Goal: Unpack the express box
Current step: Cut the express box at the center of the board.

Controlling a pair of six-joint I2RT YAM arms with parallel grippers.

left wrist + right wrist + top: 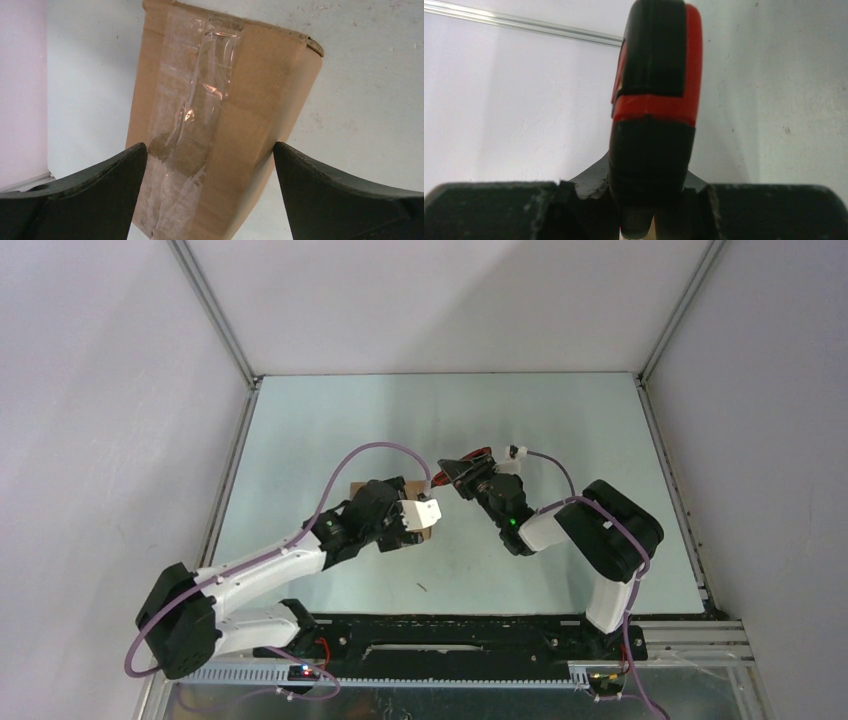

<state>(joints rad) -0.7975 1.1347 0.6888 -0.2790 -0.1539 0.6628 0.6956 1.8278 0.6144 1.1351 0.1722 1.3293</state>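
Your left fingers (100, 190) sit nearest the lens, spread as wide as they go, and the left gripper (210, 150) has hold of the box. Between them and just ahead lies the express box (250, 100). It is held up off the table (375, 100), with its strip of clear tape (200, 90) running away from the hand along the top face. Each fingertip is against a box wall.

Out to the right of that hand, your right gripper (649, 200) is clamped tight on the utility knife (654, 100), which points away from the wrist. Whether the blade is out cannot be seen.

Your main risk is the box shifting in your left grip. If the knife meets the tape and the left grip gives, the carton will likely slide or tip rather than cut. Watch too for the knife twisting in its narrow grip under load, and for a stroke that runs on into your left fingers.
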